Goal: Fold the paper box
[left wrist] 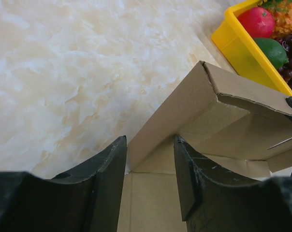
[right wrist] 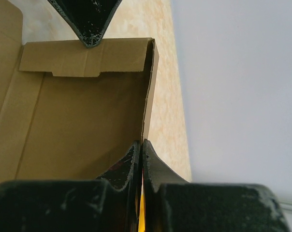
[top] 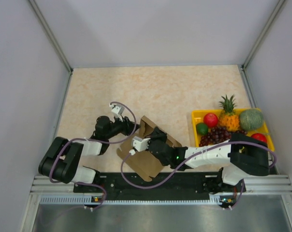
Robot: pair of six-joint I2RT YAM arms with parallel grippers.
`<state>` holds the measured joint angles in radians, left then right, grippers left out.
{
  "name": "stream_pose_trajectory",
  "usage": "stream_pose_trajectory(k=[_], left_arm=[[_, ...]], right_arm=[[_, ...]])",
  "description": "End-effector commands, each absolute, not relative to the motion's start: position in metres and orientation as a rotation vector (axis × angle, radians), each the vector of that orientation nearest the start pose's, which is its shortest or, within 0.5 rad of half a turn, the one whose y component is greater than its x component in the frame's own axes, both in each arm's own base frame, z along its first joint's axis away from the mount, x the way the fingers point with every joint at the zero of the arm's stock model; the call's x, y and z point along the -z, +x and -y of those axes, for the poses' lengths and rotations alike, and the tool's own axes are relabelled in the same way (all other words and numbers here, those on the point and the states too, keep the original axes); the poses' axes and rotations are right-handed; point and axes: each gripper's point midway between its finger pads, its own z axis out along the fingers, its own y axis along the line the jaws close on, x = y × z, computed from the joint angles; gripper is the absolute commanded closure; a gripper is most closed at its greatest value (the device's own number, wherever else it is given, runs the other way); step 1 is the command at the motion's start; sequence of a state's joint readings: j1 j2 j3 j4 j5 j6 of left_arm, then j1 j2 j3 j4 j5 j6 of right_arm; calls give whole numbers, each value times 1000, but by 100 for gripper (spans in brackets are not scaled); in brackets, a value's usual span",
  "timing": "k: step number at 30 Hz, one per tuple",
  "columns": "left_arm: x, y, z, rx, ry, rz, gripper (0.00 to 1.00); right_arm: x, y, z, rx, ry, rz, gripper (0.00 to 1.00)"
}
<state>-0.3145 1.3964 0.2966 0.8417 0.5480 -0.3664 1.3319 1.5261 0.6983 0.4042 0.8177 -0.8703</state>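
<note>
The paper box point(top: 147, 166) is brown cardboard, partly raised, lying near the table's front edge between the two arms. In the left wrist view one raised side wall of the box point(left wrist: 184, 106) runs up between the fingers of my left gripper point(left wrist: 150, 145), which stands open astride it. My right gripper point(right wrist: 142, 142) is shut on the thin upper edge of another wall of the box point(right wrist: 83, 125), with the box's inside to its left. From above, my left gripper point(top: 135, 129) meets the box from the left and my right gripper point(top: 145, 140) from the right.
A yellow tray point(top: 197, 116) with a pineapple, melon, grapes and other fruit stands at the right; its corner point(left wrist: 233, 38) shows close behind the box. Grey walls enclose the table on both sides. A black left fingertip point(right wrist: 90, 29) shows above the far flap.
</note>
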Motion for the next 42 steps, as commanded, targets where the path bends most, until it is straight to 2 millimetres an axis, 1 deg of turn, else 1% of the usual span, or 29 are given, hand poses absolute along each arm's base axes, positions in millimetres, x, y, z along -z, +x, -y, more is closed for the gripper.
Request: stream_pose_trajectory(k=[1,3,4,5,7,8,9,10,11,12,13,18,21,25,28,29,30,32,33,34,36,39,42], left_arm=[[-110,295,214,951,418,-1730,52],[-112,295,216,949,406,-1712,53],[-108,291,214,950,392,-1721,53],[-115,292,213,947,382,-1685,53],[-113,287,211,953,363,-1681,50],[-111,288,210,951,358,-1693,50],[-109,287,211,957,365,-1709,50],[-109,288,212,959,364,-1717,50],[-109,287,212,962,364,-1719,50],[-110,285,213,973,367,-1716,50],[-110,283,213,978,367,-1717,51],[-111,277,214,999,382,-1700,51],[-113,271,214,1007,399,-1680,49],[-120,274,216,1013,396,-1659,48],[-117,281,218,964,400,-1672,49],[-110,283,218,929,387,-1708,51],[-110,286,219,897,399,-1709,52],[-110,287,220,864,398,-1703,55],[-109,291,215,819,374,-1702,56],[-110,291,216,802,372,-1696,59],[-110,297,210,738,348,-1695,62],[-114,299,210,711,355,-1658,64],[-112,300,209,671,353,-1647,67]], right_arm=[[-109,203,-338,395,-1596,-1224,100],[-107,201,-340,413,-1618,-1210,100],[-104,202,-338,446,-1624,-1211,100],[-105,202,-338,453,-1616,-1210,100],[-104,199,-338,399,-1600,-1232,100],[-110,200,-333,364,-1584,-1259,100],[-110,199,-332,306,-1554,-1310,100],[-111,196,-335,252,-1559,-1318,100],[-119,195,-334,217,-1539,-1321,100],[-118,195,-333,195,-1538,-1335,100],[-120,193,-335,164,-1543,-1334,100],[-119,194,-333,152,-1561,-1348,100],[-120,196,-333,134,-1553,-1360,100],[-118,199,-333,167,-1568,-1354,100],[-118,199,-334,160,-1568,-1356,100],[-119,199,-335,155,-1560,-1357,100],[-119,199,-335,153,-1558,-1361,100],[-119,199,-335,154,-1554,-1362,100],[-118,199,-335,154,-1556,-1362,100],[-119,199,-335,154,-1556,-1362,100],[-119,198,-336,148,-1555,-1363,100],[-120,198,-337,141,-1554,-1362,100],[-120,197,-337,131,-1552,-1362,100]])
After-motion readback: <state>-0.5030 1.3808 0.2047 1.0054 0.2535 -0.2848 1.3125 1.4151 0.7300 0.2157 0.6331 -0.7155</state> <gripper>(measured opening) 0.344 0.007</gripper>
